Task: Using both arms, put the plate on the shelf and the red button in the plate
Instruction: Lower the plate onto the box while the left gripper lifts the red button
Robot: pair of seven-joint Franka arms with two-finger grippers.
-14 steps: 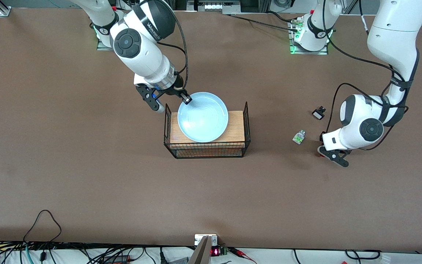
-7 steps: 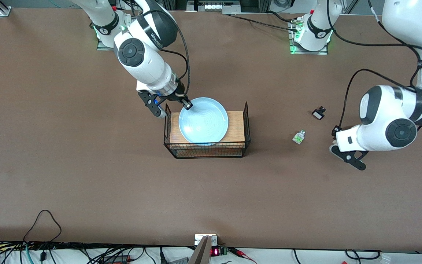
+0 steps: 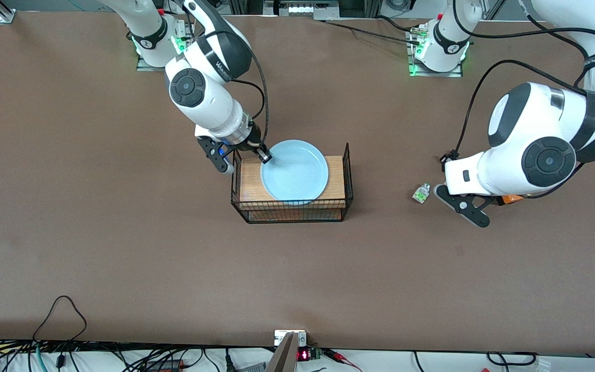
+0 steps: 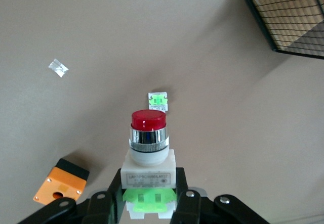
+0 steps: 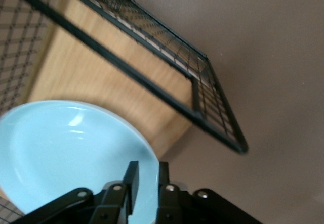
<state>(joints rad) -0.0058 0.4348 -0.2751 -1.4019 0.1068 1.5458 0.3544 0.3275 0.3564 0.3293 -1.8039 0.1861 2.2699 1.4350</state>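
The pale-blue plate [image 3: 294, 172] lies over the wooden shelf inside the black wire rack [image 3: 348, 175]. My right gripper [image 3: 262, 154] is letting go of its rim, at the edge toward the right arm's end; in the right wrist view the fingers [image 5: 132, 179] are parted at the plate's rim [image 5: 71, 148]. My left gripper [image 3: 457, 199] is up over the table beside the green-capped switch. It is shut on the red button [image 4: 148, 138], which the left wrist view shows upright between the fingers [image 4: 112, 191]. In the front view the arm hides the button.
A green-capped switch [image 3: 421, 193] lies on the table between the rack and the left arm, also in the left wrist view [image 4: 158, 100]. An orange box with a hole [image 4: 61, 181] and a small white scrap [image 4: 58, 68] lie near it. The rack's corner [image 4: 288, 16] shows there too.
The right gripper carried the plate toward the left arm's end, more squarely over the shelf. The left arm rose with the red button and shifted toward the rack.
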